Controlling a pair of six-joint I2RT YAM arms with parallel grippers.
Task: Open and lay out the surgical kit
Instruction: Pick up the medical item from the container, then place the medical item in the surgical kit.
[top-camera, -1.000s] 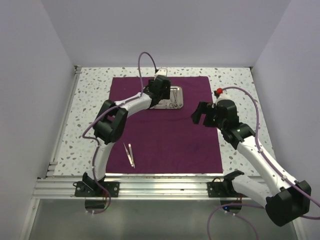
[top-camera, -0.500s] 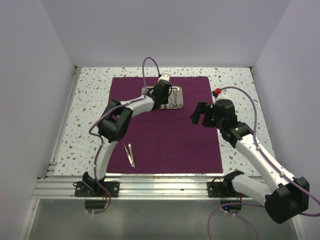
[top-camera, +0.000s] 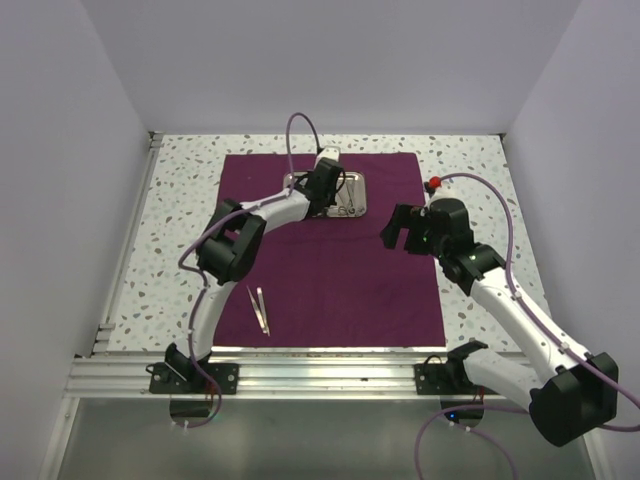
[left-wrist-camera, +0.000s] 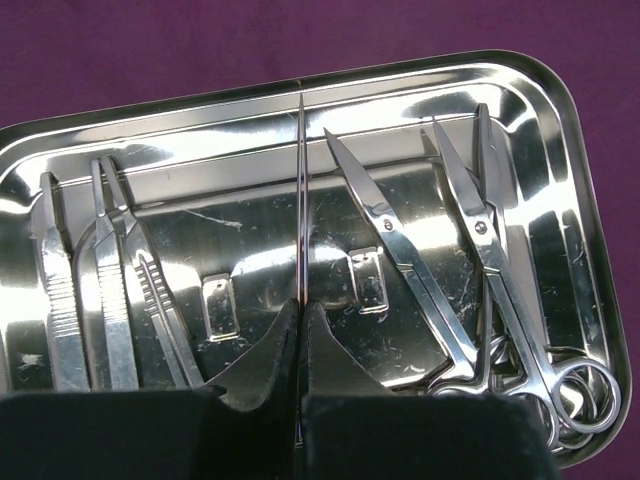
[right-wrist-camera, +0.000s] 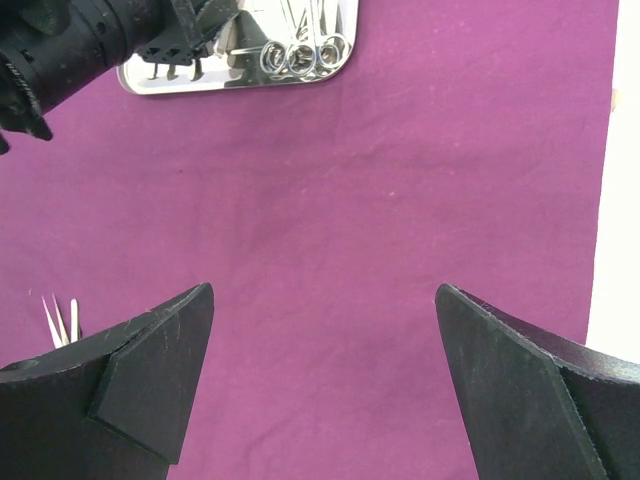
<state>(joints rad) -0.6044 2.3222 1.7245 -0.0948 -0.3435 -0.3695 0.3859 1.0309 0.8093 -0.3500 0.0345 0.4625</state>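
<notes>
The maroon cloth (top-camera: 330, 270) of the surgical kit lies spread flat, with the steel tray (top-camera: 357, 187) at its far middle. My left gripper (top-camera: 322, 192) is down in the tray (left-wrist-camera: 560, 100). In the left wrist view this gripper (left-wrist-camera: 301, 305) is shut on a slim steel instrument (left-wrist-camera: 300, 180) seen edge-on. Two ring-handled scissors (left-wrist-camera: 405, 255) lie to its right, and forceps and tweezers (left-wrist-camera: 110, 290) to its left. One pair of tweezers (top-camera: 259, 309) lies on the cloth's near left. My right gripper (top-camera: 398, 228) (right-wrist-camera: 325, 290) hovers open over bare cloth (right-wrist-camera: 400, 200).
The cloth sits on a speckled white tabletop (top-camera: 170, 230) enclosed by white walls on three sides. An aluminium rail (top-camera: 320, 375) runs along the near edge. In the right wrist view the tray (right-wrist-camera: 200, 80) and the scissor rings (right-wrist-camera: 300, 55) show at the top, beside my left arm (right-wrist-camera: 90, 40).
My left gripper has dropped into the tray and shut on the slim instrument. My right gripper has stayed in place, still open.
</notes>
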